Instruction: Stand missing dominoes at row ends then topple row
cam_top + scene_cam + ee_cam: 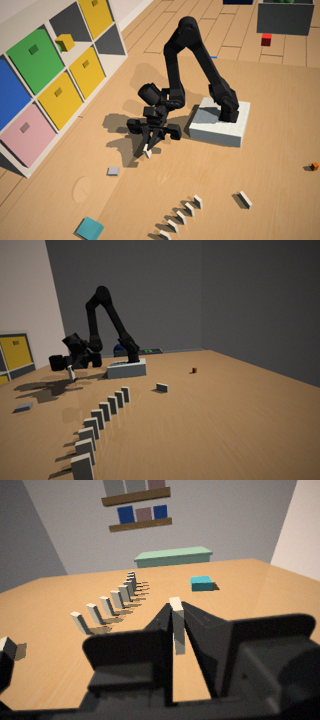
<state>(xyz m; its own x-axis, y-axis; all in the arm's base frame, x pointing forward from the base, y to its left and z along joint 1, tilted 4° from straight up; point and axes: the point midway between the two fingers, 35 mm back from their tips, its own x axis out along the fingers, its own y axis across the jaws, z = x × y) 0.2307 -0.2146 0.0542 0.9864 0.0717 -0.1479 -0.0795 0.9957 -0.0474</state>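
Seen from the exterior camera, nearest is a curving row of nine upright dominoes (181, 217) (105, 411) (117, 600), spaced apart on the counter (206, 167) (219, 415) (50, 680). Left of the row's far part, a grey block (113, 170) (23, 407) lies flat. Beyond the row's far end and to its right, a loose domino (245, 199) (162, 387) (6, 650) rests on a long narrow side, well apart from the others. Farther back, on the left, the tool (147, 147) (70, 367) (175, 606) is clenched on the upper part of another domino (147, 152) (71, 373) (178, 625), which is near upright and looks to be above the counter. Behind and to the right, the arm stands on a pale block (214, 134) (126, 371); an orange cube (314, 166) (194, 370) sits farther right. Farthest is a grey bin (285, 19) (155, 352) with green balls (288, 1) (147, 351).
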